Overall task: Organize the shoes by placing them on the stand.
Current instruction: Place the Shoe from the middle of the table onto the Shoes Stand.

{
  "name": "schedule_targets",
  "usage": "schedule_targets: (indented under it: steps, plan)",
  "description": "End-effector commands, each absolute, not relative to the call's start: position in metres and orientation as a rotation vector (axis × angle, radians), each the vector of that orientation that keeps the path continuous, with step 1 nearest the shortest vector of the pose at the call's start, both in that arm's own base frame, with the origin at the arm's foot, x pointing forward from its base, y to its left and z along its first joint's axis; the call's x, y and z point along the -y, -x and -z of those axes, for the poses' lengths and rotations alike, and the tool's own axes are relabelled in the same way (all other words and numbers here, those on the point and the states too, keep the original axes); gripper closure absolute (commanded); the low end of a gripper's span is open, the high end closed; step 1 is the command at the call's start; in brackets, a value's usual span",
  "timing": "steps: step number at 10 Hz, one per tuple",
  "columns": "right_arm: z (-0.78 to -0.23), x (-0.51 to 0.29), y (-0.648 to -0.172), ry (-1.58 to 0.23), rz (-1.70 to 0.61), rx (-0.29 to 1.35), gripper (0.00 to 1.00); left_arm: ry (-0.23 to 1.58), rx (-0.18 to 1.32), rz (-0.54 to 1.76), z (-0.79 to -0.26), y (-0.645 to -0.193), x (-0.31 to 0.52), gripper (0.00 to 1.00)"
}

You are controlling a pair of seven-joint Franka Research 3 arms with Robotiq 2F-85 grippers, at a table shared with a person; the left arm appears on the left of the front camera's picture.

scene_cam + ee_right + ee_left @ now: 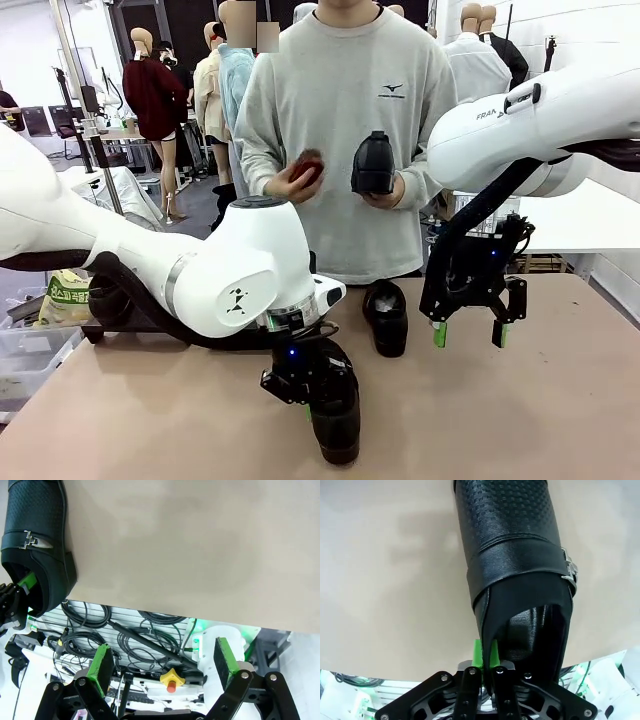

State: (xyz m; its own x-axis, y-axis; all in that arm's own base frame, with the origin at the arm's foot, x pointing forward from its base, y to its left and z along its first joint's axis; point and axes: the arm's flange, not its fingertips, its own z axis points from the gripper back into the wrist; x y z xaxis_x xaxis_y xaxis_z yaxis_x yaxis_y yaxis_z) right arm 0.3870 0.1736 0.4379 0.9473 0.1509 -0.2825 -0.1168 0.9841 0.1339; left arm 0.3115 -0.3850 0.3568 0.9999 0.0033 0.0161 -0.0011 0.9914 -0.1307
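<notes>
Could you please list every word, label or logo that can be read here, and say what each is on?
"FRAN": on the white casing of the right arm, the rest hidden.
Logo and print on the chest of the person's sweatshirt: too small to read.
Print on the yellow-green bag at the left: too blurred to read.
Black emblem on the left arm: a sign, no letters.

Beige tabletop [560, 400] up front, clear plastic bin [25, 365] near left, dark chairs [50, 122] far left, white wall [25, 60], dark floor [195, 205].
</notes>
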Motion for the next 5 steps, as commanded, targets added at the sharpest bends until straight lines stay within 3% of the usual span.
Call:
schedule_targets:
  steps: [1,4,5]
  plan:
    - [-0.439,-0.176,-0.387,-0.117,-0.120,-0.298,0.00,0.183,-0.001,0.011,-0.398,-0.304,0.374,1.00]
    - [-0.439,-0.176,-0.387,-0.117,-0.120,-0.298,0.00,0.258,-0.023,0.053,-0.473,-0.278,0.312,1.00]
    - [-0.439,-0.176,-0.387,-0.117,-0.120,-0.298,0.00,0.250,0.031,0.048,-0.492,-0.274,0.282,1.00]
